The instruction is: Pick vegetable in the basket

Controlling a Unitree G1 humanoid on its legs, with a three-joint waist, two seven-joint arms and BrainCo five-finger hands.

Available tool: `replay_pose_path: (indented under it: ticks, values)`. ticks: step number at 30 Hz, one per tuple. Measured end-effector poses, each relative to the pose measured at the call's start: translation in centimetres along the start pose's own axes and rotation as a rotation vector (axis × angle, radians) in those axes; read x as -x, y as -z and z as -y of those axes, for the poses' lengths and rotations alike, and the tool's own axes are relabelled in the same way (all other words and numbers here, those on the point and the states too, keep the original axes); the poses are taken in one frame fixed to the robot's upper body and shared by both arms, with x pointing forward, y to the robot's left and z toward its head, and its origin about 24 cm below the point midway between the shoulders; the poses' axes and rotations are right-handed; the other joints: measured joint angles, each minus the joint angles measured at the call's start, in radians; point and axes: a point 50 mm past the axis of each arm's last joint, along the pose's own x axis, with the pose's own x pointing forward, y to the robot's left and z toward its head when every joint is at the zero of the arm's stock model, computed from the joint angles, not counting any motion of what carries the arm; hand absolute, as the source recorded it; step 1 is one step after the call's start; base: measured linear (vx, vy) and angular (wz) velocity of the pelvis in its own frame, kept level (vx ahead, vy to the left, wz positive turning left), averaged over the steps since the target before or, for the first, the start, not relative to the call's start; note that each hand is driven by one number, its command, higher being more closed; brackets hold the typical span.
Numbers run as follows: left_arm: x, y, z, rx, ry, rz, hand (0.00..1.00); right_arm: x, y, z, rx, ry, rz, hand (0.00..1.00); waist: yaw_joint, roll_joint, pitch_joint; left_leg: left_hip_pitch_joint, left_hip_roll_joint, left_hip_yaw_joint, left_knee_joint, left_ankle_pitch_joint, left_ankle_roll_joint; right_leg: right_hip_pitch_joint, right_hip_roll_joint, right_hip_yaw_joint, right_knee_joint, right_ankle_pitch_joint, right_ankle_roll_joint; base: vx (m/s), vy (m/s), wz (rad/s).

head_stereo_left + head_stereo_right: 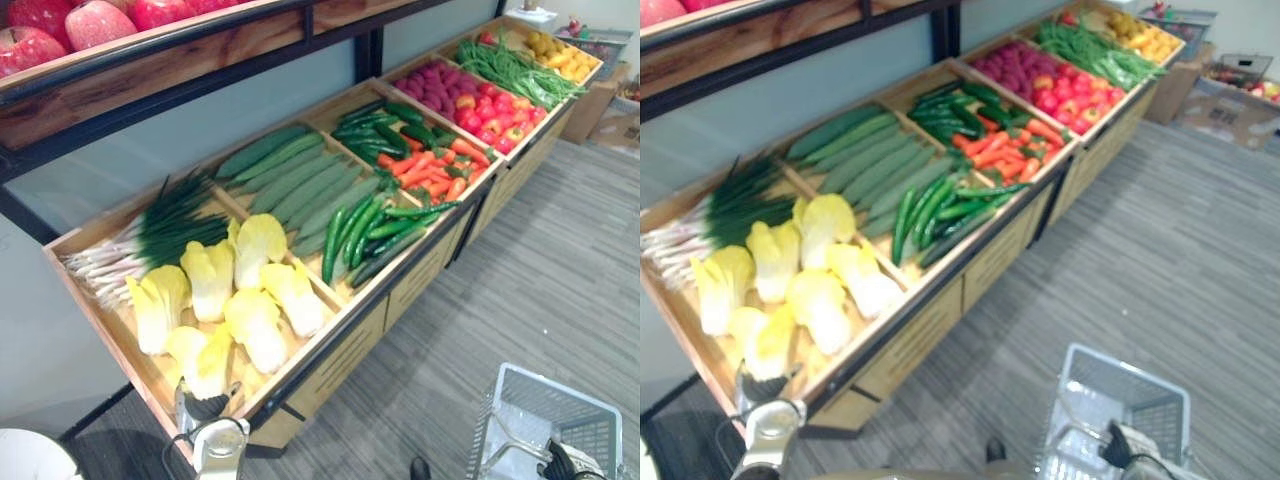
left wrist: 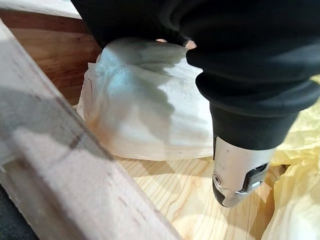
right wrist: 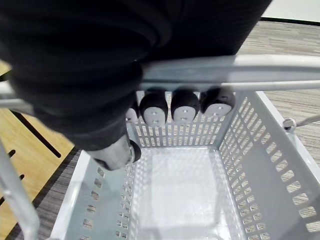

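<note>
Wooden counter (image 1: 335, 365), grey floor (image 1: 540, 290). Right hand (image 3: 154, 108) fingers (image 3: 186, 106) curl round the basket (image 3: 260, 150) handle (image 3: 225, 72); basket's empty. Left hand (image 2: 235, 175) is over a cabbage (image 2: 150, 110) at the counter's near corner, grip still open. Cabbage is likely light, leafy and bruisable: take the firm white stem end.

Past the left hand (image 1: 203, 405), deeper in the wooden stand (image 1: 345, 355), lie spring onions (image 1: 150, 240). Farther off along the stand to the hand's right come long cucumbers (image 1: 300, 185), green peppers (image 1: 365, 230), carrots (image 1: 430, 170), red fruit (image 1: 495, 115) and green beans (image 1: 515, 70). Apples (image 1: 60, 25) sit on a shelf above the hand. Grey floor (image 1: 540, 290) spreads to its right.
</note>
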Motion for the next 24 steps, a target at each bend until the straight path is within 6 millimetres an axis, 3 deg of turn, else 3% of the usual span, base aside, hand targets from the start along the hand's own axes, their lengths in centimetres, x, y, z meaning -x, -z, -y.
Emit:
replay_pose_path:
  ticks: [15,24]
  values:
    - [-1.3,1.0,-1.5,-0.056,-0.034,-0.051,1.0,0.0,-0.1,0.9,0.063,0.0,0.068,1.0,-0.004,0.0,0.0,0.03,0.004,0.042,0.0,-0.016,-0.006,0.007,0.009,0.036,-0.003,0.0,0.0,0.02,-0.003,-0.08]
    - [-1.3,0.9,-1.3,-0.057,-0.016,-0.05,1.0,0.1,-0.4,0.5,0.085,-0.044,0.088,1.0,-0.017,0.0,0.0,0.03,-0.001,0.019,0.0,-0.015,-0.004,0.025,-0.004,0.013,-0.013,0.0,0.001,0.01,0.001,0.05]
